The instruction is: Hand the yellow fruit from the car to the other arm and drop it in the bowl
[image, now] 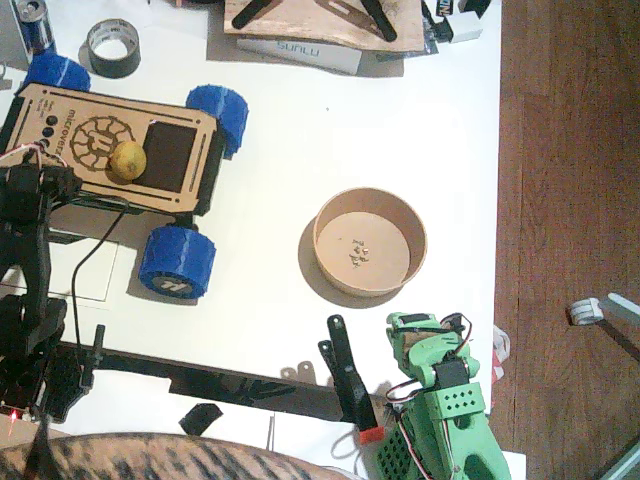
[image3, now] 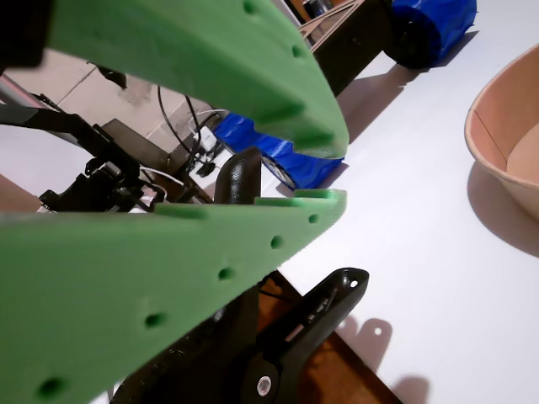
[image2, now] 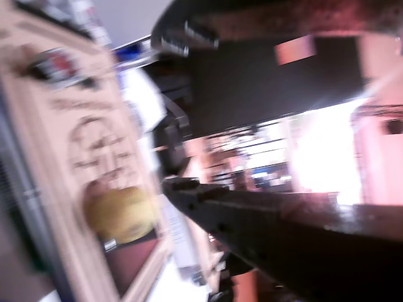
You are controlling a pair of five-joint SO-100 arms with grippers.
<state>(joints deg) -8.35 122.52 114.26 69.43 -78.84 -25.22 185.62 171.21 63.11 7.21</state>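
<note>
so the green right gripper [image3: 337,172] sits at the table's near edge, jaws a bit apart, holding nothing. The bowl [image: 370,241] is just beyond it. Yellow fruit [image: 128,160] sits on the car [image: 115,150], right beside the black left gripper [image: 40,180] (can't tell if open), clearly nearer

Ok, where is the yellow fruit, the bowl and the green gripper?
yellow fruit [image: 128,160]: fixed view, middle of its skin, on the car.
bowl [image: 330,262]: fixed view, its left wall.
right gripper [image3: 337,175]: a wrist view, the gap between its green fingertips.
</note>
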